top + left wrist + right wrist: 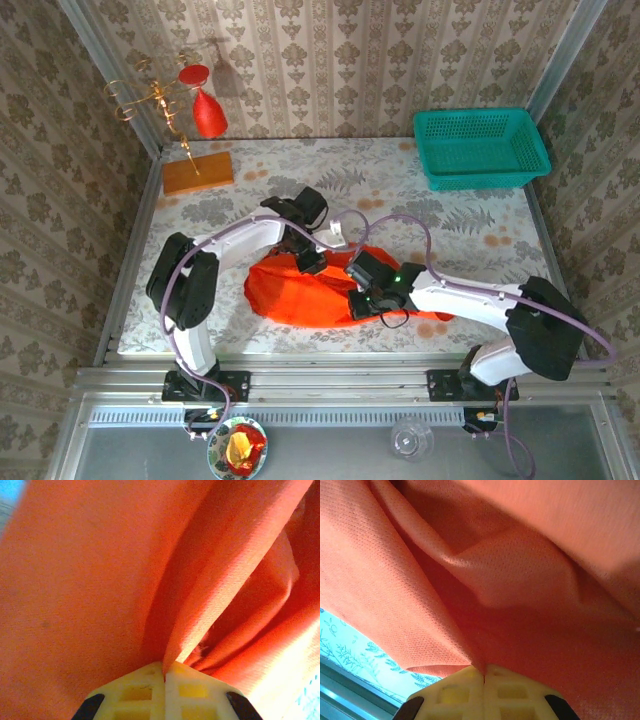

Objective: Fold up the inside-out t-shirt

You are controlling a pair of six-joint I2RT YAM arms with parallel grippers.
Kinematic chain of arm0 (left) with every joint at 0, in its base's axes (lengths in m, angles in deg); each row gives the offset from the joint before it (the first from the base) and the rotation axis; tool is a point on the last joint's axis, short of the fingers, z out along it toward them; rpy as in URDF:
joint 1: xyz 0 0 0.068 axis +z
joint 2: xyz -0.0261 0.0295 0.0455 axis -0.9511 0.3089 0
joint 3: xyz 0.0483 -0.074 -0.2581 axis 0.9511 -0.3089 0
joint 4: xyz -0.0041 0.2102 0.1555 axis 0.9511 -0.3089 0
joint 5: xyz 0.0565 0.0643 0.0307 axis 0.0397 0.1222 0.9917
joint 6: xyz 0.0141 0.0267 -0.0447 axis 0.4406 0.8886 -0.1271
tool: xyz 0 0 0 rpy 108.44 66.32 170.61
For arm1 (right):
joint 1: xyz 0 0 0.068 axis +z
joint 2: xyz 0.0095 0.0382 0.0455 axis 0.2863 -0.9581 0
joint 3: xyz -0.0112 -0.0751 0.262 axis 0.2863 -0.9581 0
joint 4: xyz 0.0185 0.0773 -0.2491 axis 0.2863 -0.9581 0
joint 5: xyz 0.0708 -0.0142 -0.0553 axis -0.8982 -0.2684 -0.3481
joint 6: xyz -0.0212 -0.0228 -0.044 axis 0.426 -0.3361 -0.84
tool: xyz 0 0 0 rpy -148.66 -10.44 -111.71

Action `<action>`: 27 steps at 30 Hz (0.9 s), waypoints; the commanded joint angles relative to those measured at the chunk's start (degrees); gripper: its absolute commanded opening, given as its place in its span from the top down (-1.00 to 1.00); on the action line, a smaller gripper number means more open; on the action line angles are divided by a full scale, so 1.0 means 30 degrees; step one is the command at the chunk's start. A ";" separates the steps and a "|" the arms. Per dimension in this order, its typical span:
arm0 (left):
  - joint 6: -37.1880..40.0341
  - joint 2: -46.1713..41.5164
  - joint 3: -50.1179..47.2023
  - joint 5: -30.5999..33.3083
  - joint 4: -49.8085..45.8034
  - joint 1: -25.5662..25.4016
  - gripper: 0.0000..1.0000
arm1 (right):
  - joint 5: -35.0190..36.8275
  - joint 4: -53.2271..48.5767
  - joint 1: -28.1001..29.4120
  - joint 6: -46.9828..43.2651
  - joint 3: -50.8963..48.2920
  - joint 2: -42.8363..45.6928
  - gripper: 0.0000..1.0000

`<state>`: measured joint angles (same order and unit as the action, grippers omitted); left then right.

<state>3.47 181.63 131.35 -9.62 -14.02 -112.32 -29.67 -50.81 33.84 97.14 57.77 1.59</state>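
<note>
Two grippers, both clamped on cloth. The orange-red t-shirt [290,295] lies bunched in a rumpled heap on the table [450,230], at the middle of the table's near edge.

Left gripper [164,672]: the fingertips meet with a thin ridge of the shirt pinched between them, and folds of cloth rise from the grip. In the top view it sits on the heap's side away from the table's near edge.

Right gripper [484,672]: jaws likewise pressed together on a fold of the shirt, with a strip of the table's leaf pattern showing below the cloth.

Teal basket [480,145] in the table's far right corner. Flat wooden block [197,172] in the table's far left corner, with a red ornament [208,115] hanging above it.
</note>
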 commanded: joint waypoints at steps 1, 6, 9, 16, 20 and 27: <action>-0.1385 -0.1895 0.1374 -0.0146 0.0369 0.0868 1.00 | -0.0779 0.0209 0.0042 0.0136 -0.0930 0.1375 1.00; -0.3086 -0.2743 0.2794 -0.1106 0.0109 0.2281 1.00 | -0.2909 0.0917 0.0034 0.0274 -0.2228 0.1547 1.00; -0.3296 -0.2442 0.3135 -0.0952 -0.0476 0.2594 1.00 | -0.3203 0.0965 0.0039 0.0370 -0.2729 0.1729 1.00; -0.3812 -0.1563 0.3183 -0.1209 -0.0843 0.2599 1.00 | -0.0614 0.1063 0.0046 0.1340 -0.1250 0.3546 0.34; -0.4236 -0.1630 0.2931 -0.1605 -0.0356 0.2599 1.00 | 0.1375 0.1955 0.0006 0.2847 0.0334 0.2984 0.16; -0.4745 -0.1553 0.2961 -0.1606 -0.0070 0.2664 1.00 | 0.1865 0.4838 -0.0525 0.5373 0.2643 -0.1096 0.09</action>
<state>-8.94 176.89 140.33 -13.09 -14.56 -104.39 -27.07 -39.84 32.90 108.35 63.08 3.16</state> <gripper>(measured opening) 0.064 0.458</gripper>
